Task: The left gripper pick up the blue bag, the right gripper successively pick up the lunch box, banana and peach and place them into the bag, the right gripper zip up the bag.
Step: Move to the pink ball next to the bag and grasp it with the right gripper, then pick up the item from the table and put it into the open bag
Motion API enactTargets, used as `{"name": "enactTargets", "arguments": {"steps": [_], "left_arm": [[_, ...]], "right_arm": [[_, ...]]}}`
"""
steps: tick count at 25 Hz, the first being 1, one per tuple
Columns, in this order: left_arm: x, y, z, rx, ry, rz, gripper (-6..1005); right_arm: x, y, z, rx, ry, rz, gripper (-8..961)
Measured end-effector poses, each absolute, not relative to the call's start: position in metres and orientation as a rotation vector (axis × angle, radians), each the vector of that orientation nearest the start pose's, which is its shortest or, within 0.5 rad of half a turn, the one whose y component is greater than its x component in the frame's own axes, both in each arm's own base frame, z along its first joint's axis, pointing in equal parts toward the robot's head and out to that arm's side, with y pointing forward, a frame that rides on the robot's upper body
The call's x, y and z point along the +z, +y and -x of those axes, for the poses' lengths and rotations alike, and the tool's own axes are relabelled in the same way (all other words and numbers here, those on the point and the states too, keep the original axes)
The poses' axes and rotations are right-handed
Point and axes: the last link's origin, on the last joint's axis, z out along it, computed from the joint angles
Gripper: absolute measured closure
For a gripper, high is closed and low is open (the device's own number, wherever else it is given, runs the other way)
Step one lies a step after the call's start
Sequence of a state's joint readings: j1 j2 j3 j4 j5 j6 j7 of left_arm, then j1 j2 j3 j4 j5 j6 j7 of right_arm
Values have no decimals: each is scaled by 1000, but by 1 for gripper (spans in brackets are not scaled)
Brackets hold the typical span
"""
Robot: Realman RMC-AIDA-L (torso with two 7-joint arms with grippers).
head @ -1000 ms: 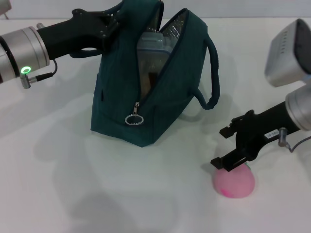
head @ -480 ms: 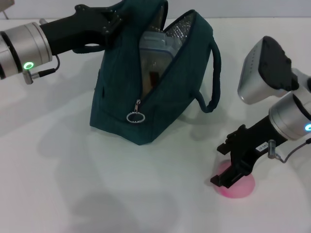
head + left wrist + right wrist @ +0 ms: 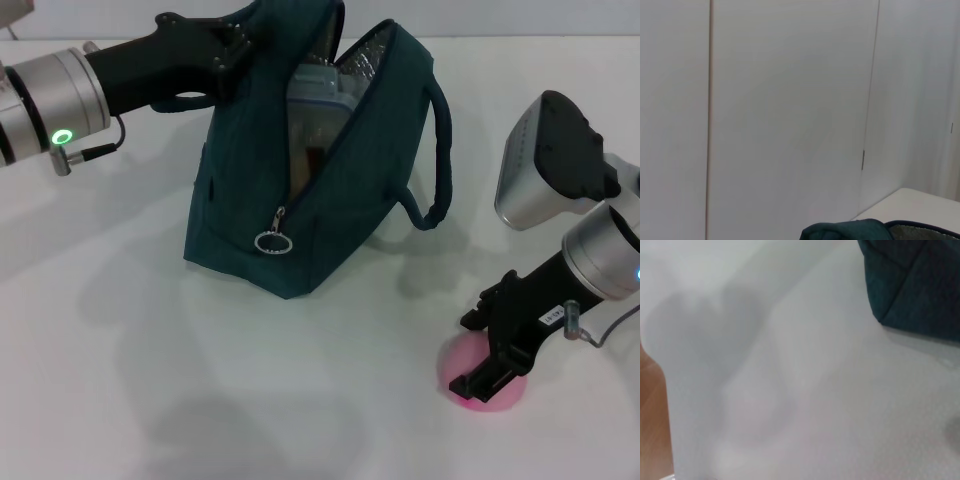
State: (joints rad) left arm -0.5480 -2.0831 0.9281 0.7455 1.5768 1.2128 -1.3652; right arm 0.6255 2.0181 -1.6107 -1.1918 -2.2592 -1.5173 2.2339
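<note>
1. From the head cam, my left gripper (image 3: 238,42) is up at the far-left part of the bench, clamped on the top edge of the blue bag (image 3: 300,190), so it's pinching the fabric and propping that side up.
2. The bag stands upright around the middle of the bench, toward the far edge, mouth unzipped and gaping. I can see the silver foil lining (image 3: 368,62) on the inside.
3. The lunch box (image 3: 318,100) is already in there, standing on end with its blue rim poking out of the opening.
4. The zipper ring pull (image 3: 272,242) hangs on the bag's near face, low down on the zip line.
5. One rope handle (image 3: 438,160) loops off the bag's right side and droops toward the bench.
6. I can't spot the banana anywhere, so no idea where it sits.
7. The peach (image 3: 478,378) is on the bench near the front-right corner, well apart from the bag.
8. My right gripper (image 3: 490,366) is down on top of the peach, fingers spread with one on either side of it. Can't tell whether they actually touch it.
9. The left wrist cam mostly shows wall, with a bit of bag fabric at the edge. The right wrist cam shows bare bench plus a corner of the bag.
</note>
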Motion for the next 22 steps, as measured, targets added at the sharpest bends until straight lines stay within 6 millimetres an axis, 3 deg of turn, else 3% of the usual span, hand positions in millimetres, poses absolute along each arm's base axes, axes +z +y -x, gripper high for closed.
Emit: {"name": "enactTargets", "arguments": {"steps": [14,19,22], "left_arm": [[19,393,217,-820,-486,2392,938],[19,393,217,-820,-485,2393,936],[20,394,217,-820,-482,2392,935]], "right_arm": [[-38,328,-172,-471,527,3049,229],[-26,333,-167,-352,512,3044,433],[-10,334,-167,-166,504,3056,537]]}}
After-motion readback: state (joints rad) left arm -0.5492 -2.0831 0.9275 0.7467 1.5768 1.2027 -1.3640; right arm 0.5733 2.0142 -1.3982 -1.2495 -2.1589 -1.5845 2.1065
